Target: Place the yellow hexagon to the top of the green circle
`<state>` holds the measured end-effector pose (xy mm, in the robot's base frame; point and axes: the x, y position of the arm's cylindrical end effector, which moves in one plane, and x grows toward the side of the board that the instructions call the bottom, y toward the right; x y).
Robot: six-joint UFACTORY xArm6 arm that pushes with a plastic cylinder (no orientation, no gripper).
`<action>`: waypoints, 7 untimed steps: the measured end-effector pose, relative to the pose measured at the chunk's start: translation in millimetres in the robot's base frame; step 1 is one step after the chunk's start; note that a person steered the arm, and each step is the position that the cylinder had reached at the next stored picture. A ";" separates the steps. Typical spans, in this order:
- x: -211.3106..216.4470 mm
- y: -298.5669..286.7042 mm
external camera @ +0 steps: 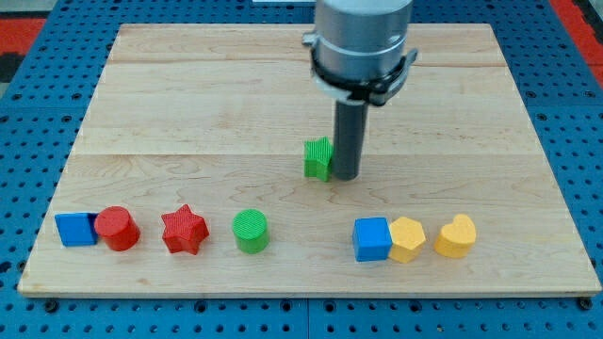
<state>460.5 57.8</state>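
My tip (pixel 345 176) touches green block (pixel 318 158).

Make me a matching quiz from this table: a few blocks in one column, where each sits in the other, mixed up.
Blocks:
1. red star
2. yellow hexagon
3. green circle
4. green block

Places:
A. touching the blue cube on its right
B. beside my tip, mid-board
C. between the red cylinder and green circle
D. just right of the red star

Pairs: 1-C, 2-A, 3-D, 4-B
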 end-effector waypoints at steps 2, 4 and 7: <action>13.1 -41.4; -4.6 -5.6; 93.6 212.2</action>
<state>554.1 270.0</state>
